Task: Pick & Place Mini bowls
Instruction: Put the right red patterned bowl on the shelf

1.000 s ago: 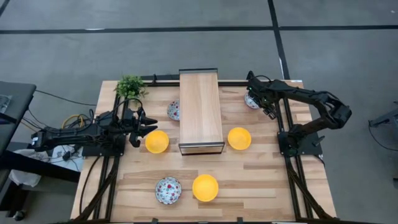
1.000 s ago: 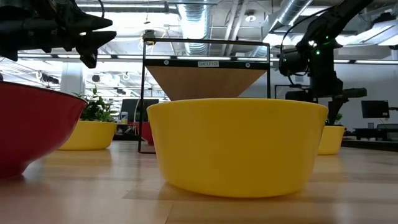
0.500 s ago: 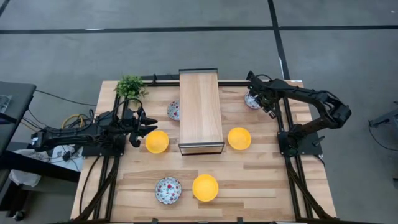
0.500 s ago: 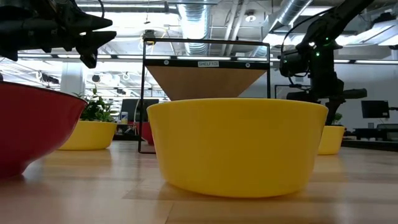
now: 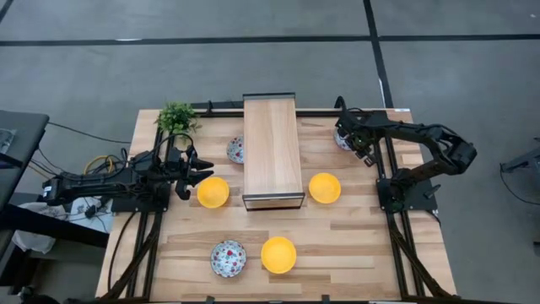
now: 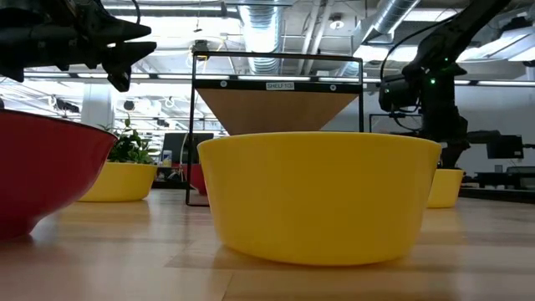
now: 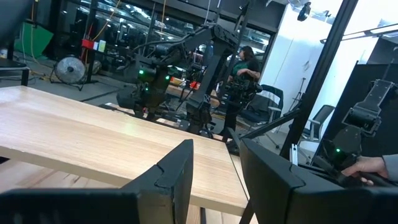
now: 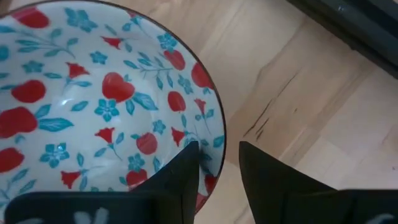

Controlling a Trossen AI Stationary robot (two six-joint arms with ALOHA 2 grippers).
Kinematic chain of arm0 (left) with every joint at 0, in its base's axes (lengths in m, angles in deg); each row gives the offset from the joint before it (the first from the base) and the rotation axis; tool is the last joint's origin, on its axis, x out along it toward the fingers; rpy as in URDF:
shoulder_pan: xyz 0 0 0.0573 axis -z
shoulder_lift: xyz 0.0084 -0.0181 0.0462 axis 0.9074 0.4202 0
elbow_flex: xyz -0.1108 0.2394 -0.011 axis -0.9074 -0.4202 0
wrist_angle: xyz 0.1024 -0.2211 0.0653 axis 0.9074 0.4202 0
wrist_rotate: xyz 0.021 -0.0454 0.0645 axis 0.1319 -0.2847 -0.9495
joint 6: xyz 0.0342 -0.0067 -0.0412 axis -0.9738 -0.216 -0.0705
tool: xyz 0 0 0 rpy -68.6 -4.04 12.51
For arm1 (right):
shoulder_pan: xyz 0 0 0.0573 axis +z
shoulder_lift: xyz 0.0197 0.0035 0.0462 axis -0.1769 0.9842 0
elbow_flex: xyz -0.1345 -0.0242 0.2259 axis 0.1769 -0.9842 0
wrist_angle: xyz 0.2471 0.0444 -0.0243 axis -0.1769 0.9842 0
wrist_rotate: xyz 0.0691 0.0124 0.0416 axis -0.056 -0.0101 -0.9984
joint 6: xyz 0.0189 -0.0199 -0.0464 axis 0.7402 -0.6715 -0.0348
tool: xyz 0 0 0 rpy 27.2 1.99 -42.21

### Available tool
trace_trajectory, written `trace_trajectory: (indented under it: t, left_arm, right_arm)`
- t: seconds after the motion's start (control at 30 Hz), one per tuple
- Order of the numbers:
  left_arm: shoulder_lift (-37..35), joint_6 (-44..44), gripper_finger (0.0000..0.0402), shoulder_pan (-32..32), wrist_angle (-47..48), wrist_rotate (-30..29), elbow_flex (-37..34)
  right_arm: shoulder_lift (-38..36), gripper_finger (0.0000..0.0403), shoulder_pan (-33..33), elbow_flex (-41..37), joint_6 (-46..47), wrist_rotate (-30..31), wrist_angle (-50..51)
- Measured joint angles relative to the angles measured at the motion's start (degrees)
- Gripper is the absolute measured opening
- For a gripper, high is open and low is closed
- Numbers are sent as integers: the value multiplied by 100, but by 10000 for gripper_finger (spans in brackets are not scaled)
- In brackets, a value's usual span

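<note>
A white mini bowl with red-and-blue flowers [image 8: 93,106] sits on its base at the table's far right corner. My right gripper [image 8: 217,180] points down over it, open; one finger [image 8: 186,165] stands inside the rim and the other [image 8: 264,168] outside, with bare wood showing between rim and outer finger. My left gripper [image 5: 190,173] hovers level and open at the table's left, beside a yellow mini bowl [image 5: 213,192]. Other mini bowls rest on the table: floral [image 5: 236,150], yellow [image 5: 325,187], floral [image 5: 229,257], yellow [image 5: 278,254].
A raised wooden shelf [image 5: 272,150] on a black frame runs down the table's middle. A small green potted plant [image 5: 177,116] stands at the far left corner. Beyond the table, the left wrist view shows a person [image 7: 249,62] and a hand [image 7: 379,165].
My right gripper has sunk toward the floral bowl at the far right corner, still pointing down. The bowls have stayed where they were.
</note>
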Motion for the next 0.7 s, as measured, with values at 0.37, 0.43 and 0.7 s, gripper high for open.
trace_trajectory:
  t: [0.37, 0.43, 0.7]
  left_arm:
    - [-2, 0, 131, 0, -35, -2, 0]
    - [-1, -2, 131, 0, -37, -2, 0]
    - [-1, -1, 131, -2, -39, -2, 0]
  right_arm:
    - [-2, 99, -2, -4, -142, 112, -142]
    - [-2, 91, -2, -7, -148, 141, -222]
    - [-16, 22, -4, -6, -584, 256, -386]
